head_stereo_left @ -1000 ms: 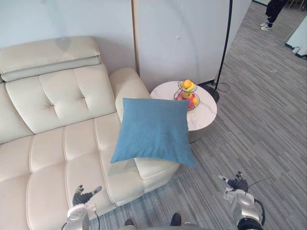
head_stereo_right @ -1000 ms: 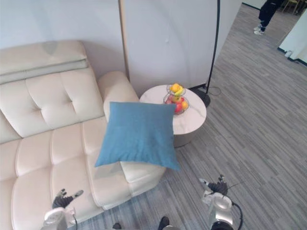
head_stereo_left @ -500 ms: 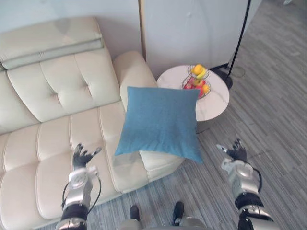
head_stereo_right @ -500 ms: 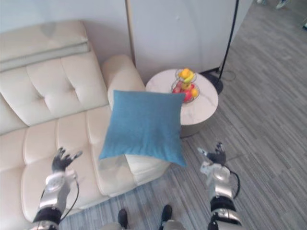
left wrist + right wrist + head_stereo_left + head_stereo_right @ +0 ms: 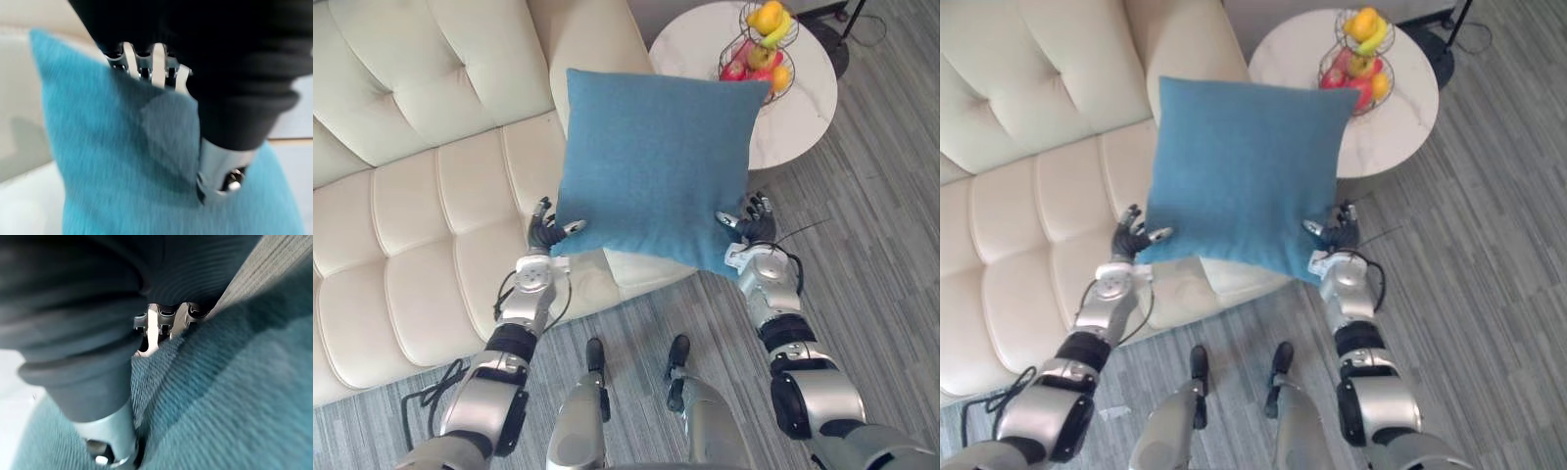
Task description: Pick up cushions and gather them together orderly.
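The square blue fabric cushion (image 5: 656,162) sits mid-frame between my left hand (image 5: 546,235) and right hand (image 5: 751,225), each beside a lower corner, fingers (image 5: 542,211) spread loose, gripping nothing.

A cream tufted leather sofa (image 5: 411,196) took up the left side. At the far right, just beside its armrest, stood a round white marble table (image 5: 803,113) bearing a wire fruit basket (image 5: 759,44), on grey striped carpet (image 5: 876,255).

The cushion (image 5: 654,166) stands on the sofa's (image 5: 421,196) right end, a fruit basket (image 5: 759,44) on the table (image 5: 803,113) beyond it.
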### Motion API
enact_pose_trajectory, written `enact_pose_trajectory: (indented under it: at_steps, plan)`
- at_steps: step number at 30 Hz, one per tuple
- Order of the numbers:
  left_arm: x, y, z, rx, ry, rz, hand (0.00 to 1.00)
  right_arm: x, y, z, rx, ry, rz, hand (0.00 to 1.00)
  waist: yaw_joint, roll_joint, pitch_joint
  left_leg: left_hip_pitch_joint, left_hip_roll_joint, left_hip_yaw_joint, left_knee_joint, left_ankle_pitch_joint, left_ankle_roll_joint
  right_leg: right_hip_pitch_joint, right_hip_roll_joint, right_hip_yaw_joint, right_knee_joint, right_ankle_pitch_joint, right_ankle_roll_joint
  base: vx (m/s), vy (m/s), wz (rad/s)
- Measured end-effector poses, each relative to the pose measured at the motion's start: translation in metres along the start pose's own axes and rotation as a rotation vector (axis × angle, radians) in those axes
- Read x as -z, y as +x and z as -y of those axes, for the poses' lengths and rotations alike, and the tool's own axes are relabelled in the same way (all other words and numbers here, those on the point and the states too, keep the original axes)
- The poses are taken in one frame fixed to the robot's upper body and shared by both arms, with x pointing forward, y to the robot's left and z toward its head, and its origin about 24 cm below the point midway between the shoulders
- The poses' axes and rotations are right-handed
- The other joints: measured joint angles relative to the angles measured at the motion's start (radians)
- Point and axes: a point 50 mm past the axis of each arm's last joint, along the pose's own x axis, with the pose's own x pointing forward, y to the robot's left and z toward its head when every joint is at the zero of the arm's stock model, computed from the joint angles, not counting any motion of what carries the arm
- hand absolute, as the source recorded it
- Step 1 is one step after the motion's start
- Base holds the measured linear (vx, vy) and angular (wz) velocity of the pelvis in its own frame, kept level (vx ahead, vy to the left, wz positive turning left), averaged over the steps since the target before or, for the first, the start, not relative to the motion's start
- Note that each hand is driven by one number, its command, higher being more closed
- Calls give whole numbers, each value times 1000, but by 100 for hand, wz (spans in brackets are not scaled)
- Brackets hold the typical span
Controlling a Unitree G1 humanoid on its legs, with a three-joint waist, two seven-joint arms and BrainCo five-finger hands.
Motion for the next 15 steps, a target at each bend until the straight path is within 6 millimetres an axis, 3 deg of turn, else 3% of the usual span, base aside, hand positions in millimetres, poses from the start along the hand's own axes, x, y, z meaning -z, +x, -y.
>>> enact_pose_trajectory:
  at_steps: [8, 15]
  plan:
    - [-35, 6, 1, -13, -47, 123, 100, -24, -6, -8, -39, 79, 109, 100, 6, -1, 4, -29, 16, 19, 0, 7, -3, -38, 2, 2, 13, 1, -3, 5, -18, -3]
    - [-61, -10, 17, 50, -137, 255, 100, -14, -29, -4, -63, 125, 140, 100, 12, -1, 4, -3, 16, 24, 1, 7, -3, -5, 0, 1, 6, 0, -2, 52, 9, 2]
